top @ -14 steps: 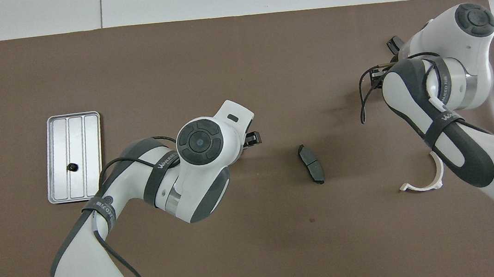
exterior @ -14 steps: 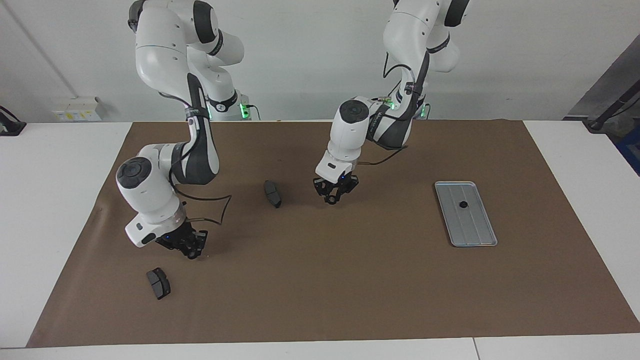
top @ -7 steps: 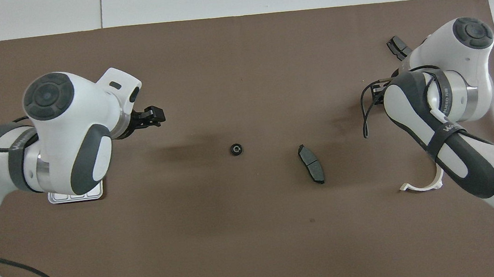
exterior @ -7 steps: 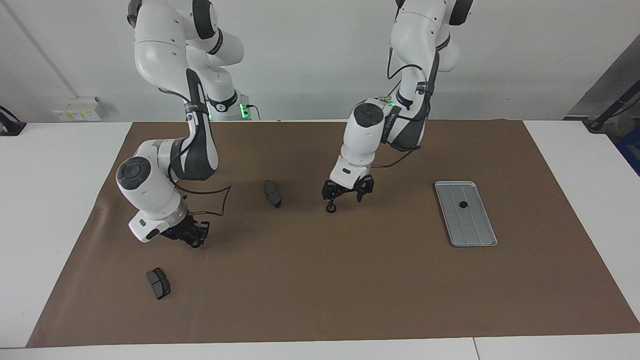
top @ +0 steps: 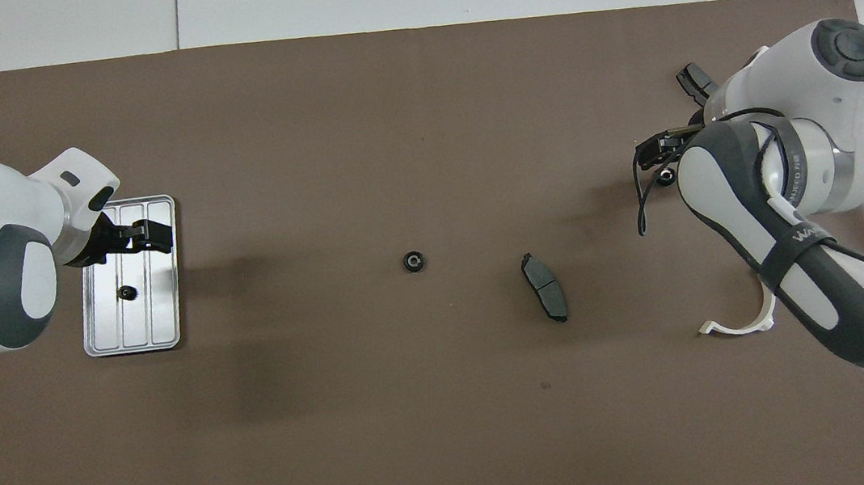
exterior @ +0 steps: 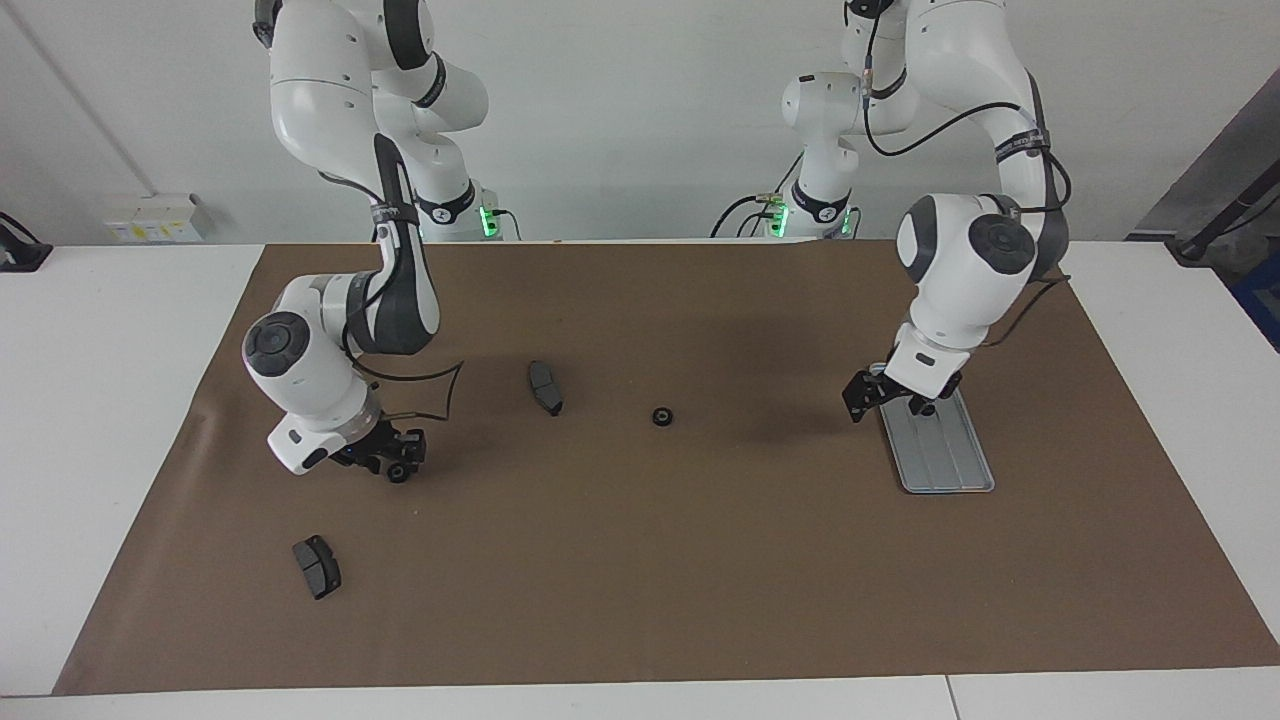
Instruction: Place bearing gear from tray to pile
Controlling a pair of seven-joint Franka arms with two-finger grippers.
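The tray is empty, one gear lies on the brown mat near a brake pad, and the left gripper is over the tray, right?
No, the tray is not empty: the overhead view shows a small dark gear lying in it. Another gear does lie on the brown mat near a brake pad, with the left gripper over the tray.

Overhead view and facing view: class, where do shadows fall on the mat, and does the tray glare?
Overhead view: a soft-edged shadow lies on the mat beside the tray, which shines pale with ridges readable. Facing view: a faint shadow darkens the mat between the loose gear and tray.
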